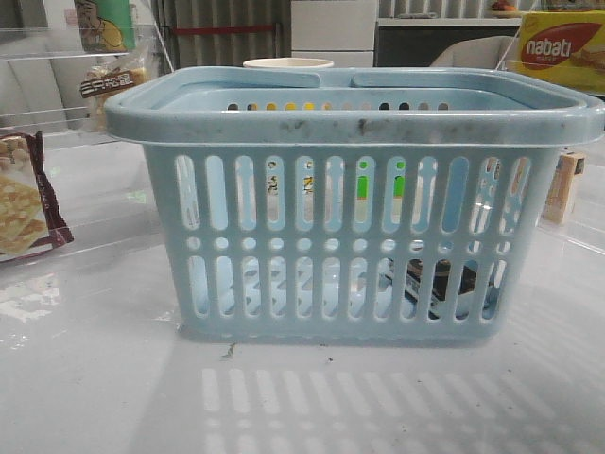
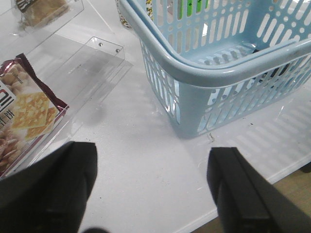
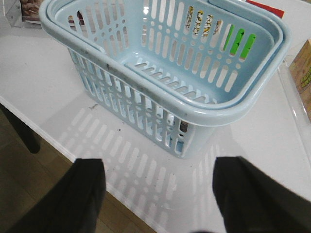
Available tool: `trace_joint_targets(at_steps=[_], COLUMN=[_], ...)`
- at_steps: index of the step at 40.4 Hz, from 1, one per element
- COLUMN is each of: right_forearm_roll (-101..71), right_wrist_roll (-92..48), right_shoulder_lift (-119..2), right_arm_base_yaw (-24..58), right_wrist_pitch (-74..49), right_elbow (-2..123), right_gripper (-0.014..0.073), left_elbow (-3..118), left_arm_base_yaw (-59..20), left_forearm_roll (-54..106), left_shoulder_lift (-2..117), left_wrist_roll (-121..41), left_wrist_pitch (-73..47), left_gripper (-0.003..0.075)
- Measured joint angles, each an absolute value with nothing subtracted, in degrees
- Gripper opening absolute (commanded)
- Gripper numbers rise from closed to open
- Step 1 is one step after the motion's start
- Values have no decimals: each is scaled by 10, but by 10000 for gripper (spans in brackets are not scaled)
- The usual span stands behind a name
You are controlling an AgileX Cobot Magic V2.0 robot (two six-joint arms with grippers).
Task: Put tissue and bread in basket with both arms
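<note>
The light-blue basket [image 1: 350, 123] stands in the middle of the table and also shows in the left wrist view [image 2: 204, 68] and the right wrist view [image 3: 160, 104]. A flat black thing, seemingly the tissue [image 1: 440, 284], shows through the slots low at the basket's front right; a dark sliver [image 2: 255, 48] lies on the basket floor. The bread [image 1: 112, 83] in its clear bag with a dark label lies on a clear stand at the back left [image 2: 39, 9]. My left gripper [image 2: 150, 189] is open and empty over bare table left of the basket. My right gripper [image 3: 158, 194] is open and empty over the table's front edge.
A maroon-edged cracker bag [image 1: 24, 203] lies at the left on a clear stand [image 2: 92, 63]. A paper cup [image 1: 288, 63] and a green item [image 1: 364, 184] stand behind the basket. A yellow box [image 1: 562, 47] sits back right, a small carton [image 1: 564, 189] at right.
</note>
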State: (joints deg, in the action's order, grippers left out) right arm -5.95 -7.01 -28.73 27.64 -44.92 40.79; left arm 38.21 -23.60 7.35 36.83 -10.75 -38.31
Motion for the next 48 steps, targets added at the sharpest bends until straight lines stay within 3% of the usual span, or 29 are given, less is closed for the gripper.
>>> trace_joint_targets(at_steps=[5,25,48], right_forearm_roll=[-60,-60,-60], right_wrist_roll=[-70,-71,-71], right_shoulder_lift=[-287,-287,-287], right_arm_base_yaw=[276,276,276], right_wrist_pitch=[-449,-450,-450], right_elbow=[408,408,408], right_gripper=[570,570,570], left_elbow=[426,691,953], left_arm_base_yaw=[-221,-114,-78], left_forearm_roll=[72,62,62], left_shoulder_lift=[430,791,1111], left_wrist_roll=[-108,-108,-108], left_wrist_pitch=[-392,-381,-269], left_gripper=[632,632,632])
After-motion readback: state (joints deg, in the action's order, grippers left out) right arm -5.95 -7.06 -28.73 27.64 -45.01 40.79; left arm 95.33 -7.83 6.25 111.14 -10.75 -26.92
